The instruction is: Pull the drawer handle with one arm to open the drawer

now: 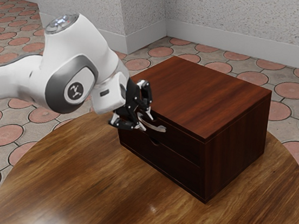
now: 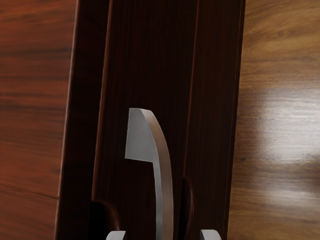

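Closely astride the silver handle (image 2: 150, 150), open pincer (image 1: 136, 119), dark wooden cabinet (image 1: 206, 97) on round table (image 1: 101, 193).

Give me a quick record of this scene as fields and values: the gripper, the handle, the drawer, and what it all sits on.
gripper: open, fingers on either side of the handle, not clamped on it
handle: curved silver bar on the upper drawer's front
upper drawer: looks shut, front about flush with the cabinet
cabinet: dark wood, two drawers, standing on the table
table: round, glossy wood
task stage: handle not yet gripped, pull not yet made
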You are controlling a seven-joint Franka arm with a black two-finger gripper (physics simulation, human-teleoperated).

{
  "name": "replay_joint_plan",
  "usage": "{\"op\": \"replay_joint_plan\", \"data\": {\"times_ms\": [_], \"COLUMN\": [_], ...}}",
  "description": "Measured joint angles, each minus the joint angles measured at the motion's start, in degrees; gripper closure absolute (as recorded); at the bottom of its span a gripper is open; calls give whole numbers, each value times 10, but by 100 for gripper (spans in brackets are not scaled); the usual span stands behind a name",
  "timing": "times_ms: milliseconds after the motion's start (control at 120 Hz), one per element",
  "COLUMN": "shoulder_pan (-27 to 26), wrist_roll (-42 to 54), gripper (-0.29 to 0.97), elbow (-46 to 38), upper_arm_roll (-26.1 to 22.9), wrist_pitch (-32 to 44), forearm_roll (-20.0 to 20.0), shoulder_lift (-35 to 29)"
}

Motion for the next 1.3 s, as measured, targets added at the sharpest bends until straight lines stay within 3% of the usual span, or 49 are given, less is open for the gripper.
{"op": "replay_joint_plan", "data": {"times_ms": [658,1300], "shoulder_pan": [2,-1], "wrist_roll": [2,1], "gripper": [67,64], "elbow": [-3,-48], "upper_arm_roll": [-3,-4], "wrist_pitch": [14,16], "forearm_roll": [-3,-4], "shoulder_lift": [16,-21]}}
